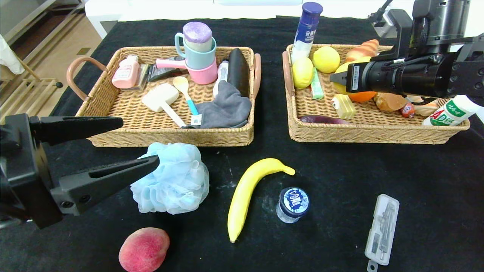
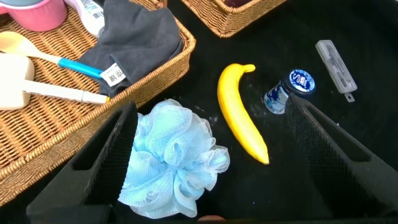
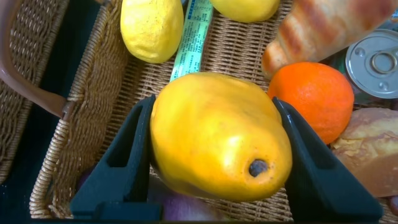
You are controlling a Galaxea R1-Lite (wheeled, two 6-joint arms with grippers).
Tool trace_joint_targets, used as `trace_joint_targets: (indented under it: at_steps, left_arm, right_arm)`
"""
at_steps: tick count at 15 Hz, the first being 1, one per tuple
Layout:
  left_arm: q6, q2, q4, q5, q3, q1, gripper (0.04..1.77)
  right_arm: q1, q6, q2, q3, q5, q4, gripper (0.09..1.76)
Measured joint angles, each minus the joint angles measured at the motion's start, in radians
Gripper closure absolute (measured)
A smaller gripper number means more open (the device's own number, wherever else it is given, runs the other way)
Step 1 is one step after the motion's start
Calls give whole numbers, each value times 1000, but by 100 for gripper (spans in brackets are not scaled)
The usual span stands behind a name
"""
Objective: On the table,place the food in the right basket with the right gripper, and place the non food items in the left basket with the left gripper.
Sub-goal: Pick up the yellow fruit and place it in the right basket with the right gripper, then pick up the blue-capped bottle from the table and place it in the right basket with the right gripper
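Observation:
My right gripper (image 1: 336, 78) hovers over the right basket (image 1: 370, 134), shut on the yellow pear (image 3: 217, 137), which fills the space between both fingers (image 3: 127, 158). My left gripper (image 1: 139, 141) hangs open above the light-blue bath pouf (image 1: 174, 183), its fingers spread wide with nothing between them. On the black table (image 1: 378, 170) lie the banana (image 1: 247, 192), the small blue-lidded jar (image 1: 293, 204), the peach (image 1: 143, 249) at the front edge, and the compass case (image 1: 382, 228) to the right. The left basket (image 1: 170, 138) stands behind the pouf.
The left basket holds stacked cups (image 1: 198, 53), a spoon, a brush and a grey cloth (image 1: 225, 109). The right basket holds lemons (image 1: 326, 59), an orange (image 3: 311, 93), bread and bottles. A dark gap of table separates the two baskets.

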Motion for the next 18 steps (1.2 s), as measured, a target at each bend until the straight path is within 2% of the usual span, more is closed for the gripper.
trace_joint_targets:
  at_steps: [3,5,9,18]
  left_arm:
    - [0,-2,0,0,0,0,9]
    - [0,-5,0,0,0,0,9]
    - [0,-9,0,0,0,0,9]
    - [-1,-10,0,0,0,0,9]
  right_arm:
    - [0,0,6,-4,1,0,64]
    - [1,-1,7,-4,1,0,50]
    - [2,1,7,-4,-3,0,36]
    - [9,2,-10,6,-3,0,21]
